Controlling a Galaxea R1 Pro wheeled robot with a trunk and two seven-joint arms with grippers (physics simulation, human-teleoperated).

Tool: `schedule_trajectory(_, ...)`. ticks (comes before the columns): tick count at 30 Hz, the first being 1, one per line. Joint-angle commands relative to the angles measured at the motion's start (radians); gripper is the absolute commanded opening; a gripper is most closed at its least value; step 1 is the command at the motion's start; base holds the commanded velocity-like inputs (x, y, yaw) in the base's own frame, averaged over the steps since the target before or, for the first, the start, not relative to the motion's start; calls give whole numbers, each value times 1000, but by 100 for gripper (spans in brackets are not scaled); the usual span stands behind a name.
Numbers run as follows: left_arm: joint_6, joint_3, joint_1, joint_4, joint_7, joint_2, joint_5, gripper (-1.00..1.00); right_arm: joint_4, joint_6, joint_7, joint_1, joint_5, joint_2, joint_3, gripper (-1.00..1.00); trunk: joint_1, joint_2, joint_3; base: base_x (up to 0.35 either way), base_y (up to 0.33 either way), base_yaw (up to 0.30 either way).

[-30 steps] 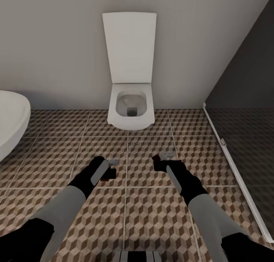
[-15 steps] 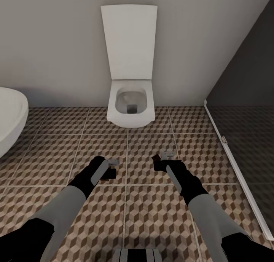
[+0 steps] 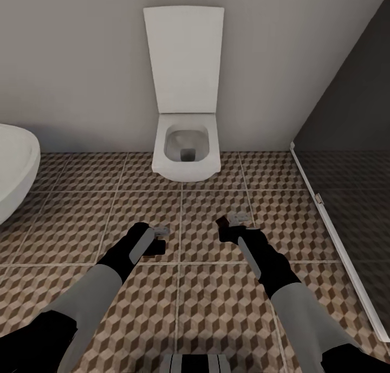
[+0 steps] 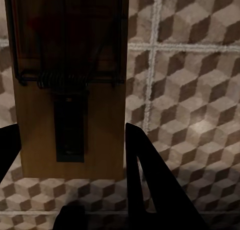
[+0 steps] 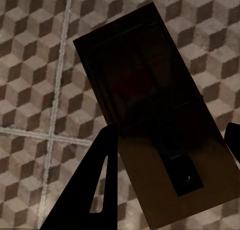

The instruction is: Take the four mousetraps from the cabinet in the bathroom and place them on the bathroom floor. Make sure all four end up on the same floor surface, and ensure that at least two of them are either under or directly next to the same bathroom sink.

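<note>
Both arms low over the floor, near side of toilet. Left gripper clamps a mousetrap; right gripper clamps another trap.

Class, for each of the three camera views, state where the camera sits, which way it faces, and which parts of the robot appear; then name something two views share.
Head view: on the robot's head, looking forward and down at the toilet and floor; both forearms show, the left gripper and right gripper.
Left wrist view: near the left gripper, facing the floor; dark fingers flank a mousetrap.
Right wrist view: near the right gripper, facing the floor; dark fingers flank a second mousetrap.
Shared: the patterned floor tiles appear in all three.
</note>
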Motion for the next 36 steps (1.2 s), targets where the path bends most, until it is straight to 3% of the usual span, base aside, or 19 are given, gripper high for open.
schedule_trajectory(1, 3, -3, -1, -1, 8, 1, 8, -100, -1, 4, -4, 0, -6, 0, 14, -100, 0, 0, -1, 0, 0, 0)
schedule_trajectory(8, 3, -3, -1, -1, 8, 1, 9, -100, -3, 4, -4, 0, -7, 0, 44, -100, 0, 0, -7, 0, 0, 0)
schedule_trajectory(36, 3, -5, -1, 0, 9, -13, 7, -100, -2, 4, -4, 0, -6, 0, 47, -100, 107, -196, -141, 0, 0, 0)
